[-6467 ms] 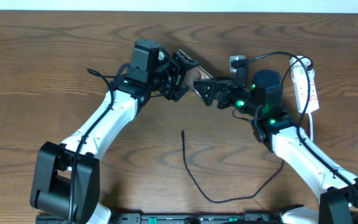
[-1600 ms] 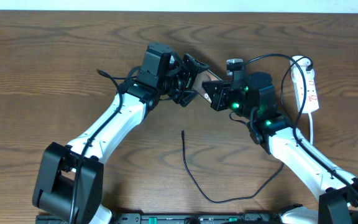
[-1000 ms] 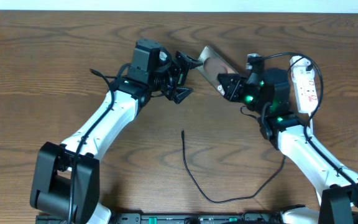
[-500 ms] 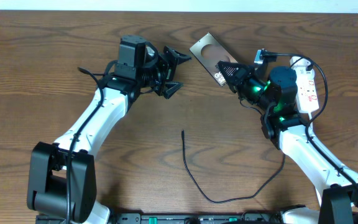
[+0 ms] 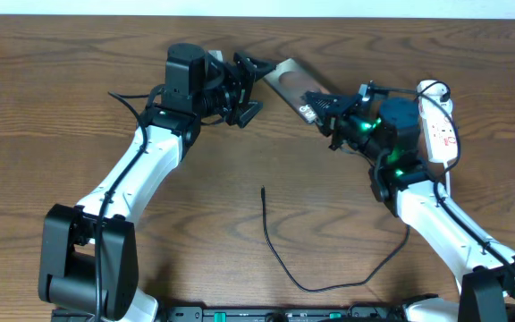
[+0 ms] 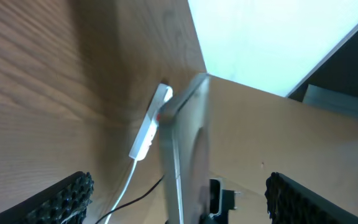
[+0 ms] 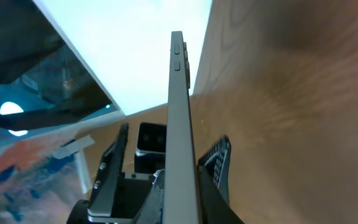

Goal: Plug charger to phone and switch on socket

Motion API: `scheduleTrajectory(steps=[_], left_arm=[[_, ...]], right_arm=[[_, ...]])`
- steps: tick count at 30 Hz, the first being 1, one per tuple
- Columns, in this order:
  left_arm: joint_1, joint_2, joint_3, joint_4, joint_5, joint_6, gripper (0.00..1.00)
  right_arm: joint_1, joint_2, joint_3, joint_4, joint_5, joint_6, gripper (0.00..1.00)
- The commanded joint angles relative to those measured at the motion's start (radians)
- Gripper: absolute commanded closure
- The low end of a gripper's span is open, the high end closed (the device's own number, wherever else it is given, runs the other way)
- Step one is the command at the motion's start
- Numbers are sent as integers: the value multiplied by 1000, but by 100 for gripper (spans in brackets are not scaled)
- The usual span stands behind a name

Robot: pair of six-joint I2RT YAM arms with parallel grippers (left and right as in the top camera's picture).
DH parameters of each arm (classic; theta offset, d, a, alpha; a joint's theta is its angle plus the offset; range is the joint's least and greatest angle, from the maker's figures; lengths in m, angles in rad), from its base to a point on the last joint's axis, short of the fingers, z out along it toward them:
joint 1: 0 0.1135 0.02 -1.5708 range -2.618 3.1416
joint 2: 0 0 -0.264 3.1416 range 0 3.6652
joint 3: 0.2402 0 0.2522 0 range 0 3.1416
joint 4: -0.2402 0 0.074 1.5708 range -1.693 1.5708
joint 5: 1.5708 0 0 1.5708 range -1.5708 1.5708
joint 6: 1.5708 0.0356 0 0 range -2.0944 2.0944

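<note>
The right gripper [image 5: 322, 105] has its 2 fingers pinched tight on one end of the tilted phone [image 5: 289, 76], whose far end reaches between the left gripper's [image 5: 256, 88] widely spread, empty fingers, while the charger [image 5: 275, 250] lies well apart on the table and the socket [image 5: 440, 125] sits beside the right arm.

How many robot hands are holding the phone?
1. The right hand is shut on one end of the phone. The left hand stands open at the other end.
</note>
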Motion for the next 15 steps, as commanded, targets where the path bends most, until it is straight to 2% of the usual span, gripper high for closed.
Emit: scheduleTrajectory(steps=[1, 15], left_arm=[[6, -29, 20, 5, 11, 16, 10], [6, -29, 20, 16, -50, 5, 10]], right_arm=[[28, -1, 13, 19, -8, 124, 98], [135, -1, 13, 138, 109, 258, 99]])
